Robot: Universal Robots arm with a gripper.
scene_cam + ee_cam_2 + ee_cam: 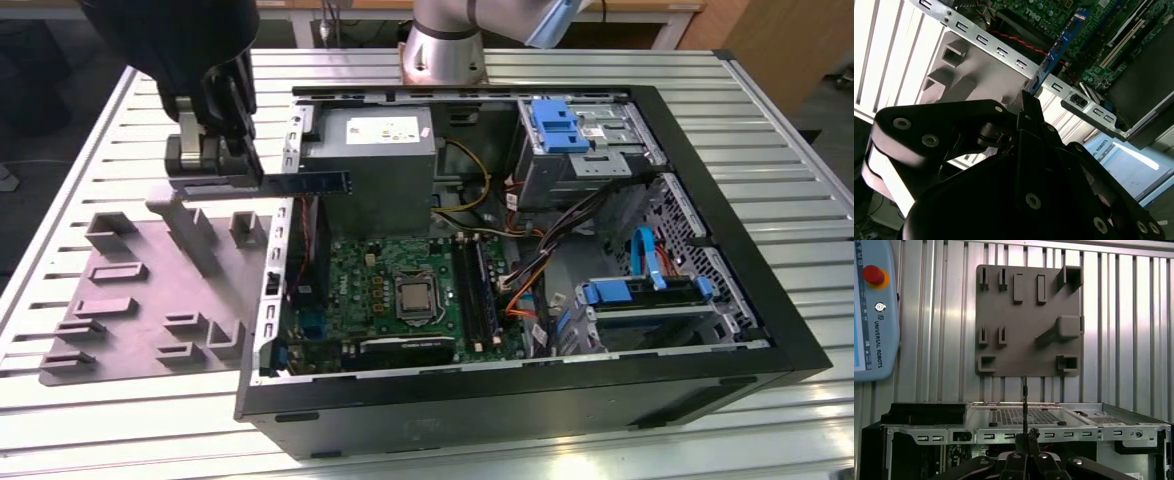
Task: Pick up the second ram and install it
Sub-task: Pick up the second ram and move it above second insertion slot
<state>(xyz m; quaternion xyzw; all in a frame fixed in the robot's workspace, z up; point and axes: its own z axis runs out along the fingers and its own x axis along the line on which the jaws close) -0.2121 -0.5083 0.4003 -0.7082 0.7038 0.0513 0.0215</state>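
Working from the exterior view's left, I see a grey fixture plate [134, 290] lying flat on the slatted table [80, 420], just beside the open computer case [747, 300].

Above the plate's far edge hangs the gripper [220, 180]. Its jaws are clamped on one end of the second ram [314, 182]. The stick is held level, long edge horizontal, clear of the plate. Its free end reaches across the case's near side wall, pointing toward the grey power supply box [367, 150].

In the second wrist view, the gripper [1028, 107] pinches the blue stick [1059, 42], which runs out over the perforated metal wall of the case.

In the first wrist view, the stick [1024, 400] shows edge-on as a thin dark line rising from the gripper [1026, 442]. The fixture plate [1029, 320] lies beyond it.

Inside the case, the green motherboard [387, 290] lies below the power supply box. The long black memory slots [474, 290] are on the board's side toward the exterior view's right, well apart from the held stick. Farther right stand the blue-handled drive cages [574, 130].
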